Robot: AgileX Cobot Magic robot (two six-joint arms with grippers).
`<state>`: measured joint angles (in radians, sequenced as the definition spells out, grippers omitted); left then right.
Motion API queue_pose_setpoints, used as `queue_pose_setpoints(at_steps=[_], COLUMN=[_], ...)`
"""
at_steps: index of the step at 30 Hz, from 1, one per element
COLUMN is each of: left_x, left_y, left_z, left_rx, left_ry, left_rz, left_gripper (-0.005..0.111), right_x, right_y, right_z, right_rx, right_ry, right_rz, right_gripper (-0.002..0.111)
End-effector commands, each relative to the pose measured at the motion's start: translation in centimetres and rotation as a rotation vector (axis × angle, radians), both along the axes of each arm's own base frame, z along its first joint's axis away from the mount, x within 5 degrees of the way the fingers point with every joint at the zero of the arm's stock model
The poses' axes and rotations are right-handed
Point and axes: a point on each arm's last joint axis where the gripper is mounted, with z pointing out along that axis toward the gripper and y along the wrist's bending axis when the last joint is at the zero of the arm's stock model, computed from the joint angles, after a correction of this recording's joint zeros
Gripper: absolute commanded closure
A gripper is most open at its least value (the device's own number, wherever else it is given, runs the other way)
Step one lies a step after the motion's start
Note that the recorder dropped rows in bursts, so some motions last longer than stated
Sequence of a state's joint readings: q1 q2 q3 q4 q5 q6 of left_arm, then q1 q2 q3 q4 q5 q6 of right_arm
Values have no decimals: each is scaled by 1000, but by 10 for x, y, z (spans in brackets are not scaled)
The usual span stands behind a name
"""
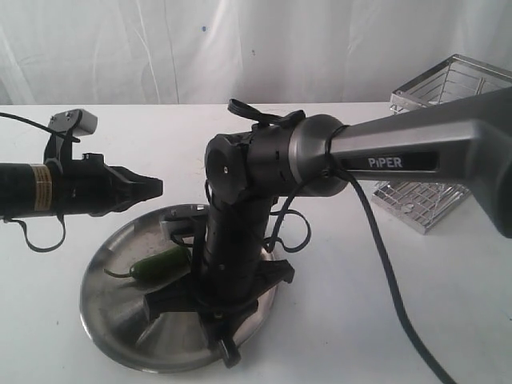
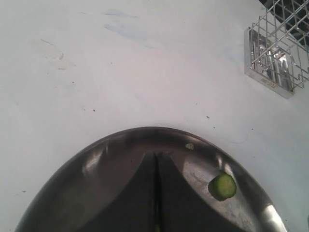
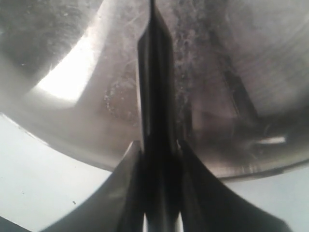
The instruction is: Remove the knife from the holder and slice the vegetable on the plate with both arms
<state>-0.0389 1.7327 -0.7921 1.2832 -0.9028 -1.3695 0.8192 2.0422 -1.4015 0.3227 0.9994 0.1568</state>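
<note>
The dark green vegetable [image 1: 160, 266] lies on the left part of the round steel plate [image 1: 120, 320]. A cut green slice [image 2: 222, 186] rests near the plate's rim [image 2: 96, 164]. My left gripper [image 1: 154, 188] hovers above the plate's far left side, shut and empty, its fingers [image 2: 166, 193] pressed together. My right arm [image 1: 240, 232] reaches across and points down over the plate's front right edge. In its wrist view the right gripper [image 3: 159, 150] is shut on the knife [image 3: 153, 87], seen edge-on as a dark strip over the plate [image 3: 231, 72]. The wire holder [image 1: 448, 144] stands at the far right.
The white table [image 1: 360, 320] carries the plate and the holder [image 2: 277, 53], with a white curtain behind. A black cable [image 1: 384, 264] hangs from the right arm across the table's right front. A tiny green scrap [image 2: 189, 145] lies at the plate's edge.
</note>
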Motion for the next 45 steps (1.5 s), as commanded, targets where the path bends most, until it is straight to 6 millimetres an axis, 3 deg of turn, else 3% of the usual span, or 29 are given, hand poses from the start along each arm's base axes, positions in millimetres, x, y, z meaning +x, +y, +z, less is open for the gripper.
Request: queue_pose_setpoints(at_steps=[1, 12, 19, 34, 40, 45], left_x=[0, 4, 4, 5, 5, 14], left_y=[-2, -5, -6, -3, -16, -24], left_z=[-8, -17, -17, -19, -40, -43], left_rx=[28, -36, -39, -4, 9, -43], left_ry=[13, 4, 4, 4, 64, 49], left_rz=[-17, -35, -37, -15, -57, -107], left_gripper=[107, 107, 107, 107, 107, 107], right_x=[-3, -3, -3, -3, -3, -3], right_y=[-2, -4, -3, -3, -3, -3], right_z=[2, 0, -15, -15, -15, -15], right_rx=[-25, -37, -63, -64, -64, -65], right_ry=[26, 41, 72, 77, 77, 79], right_rz=[16, 21, 18, 18, 18, 19], right_gripper=[108, 108, 108, 108, 108, 108])
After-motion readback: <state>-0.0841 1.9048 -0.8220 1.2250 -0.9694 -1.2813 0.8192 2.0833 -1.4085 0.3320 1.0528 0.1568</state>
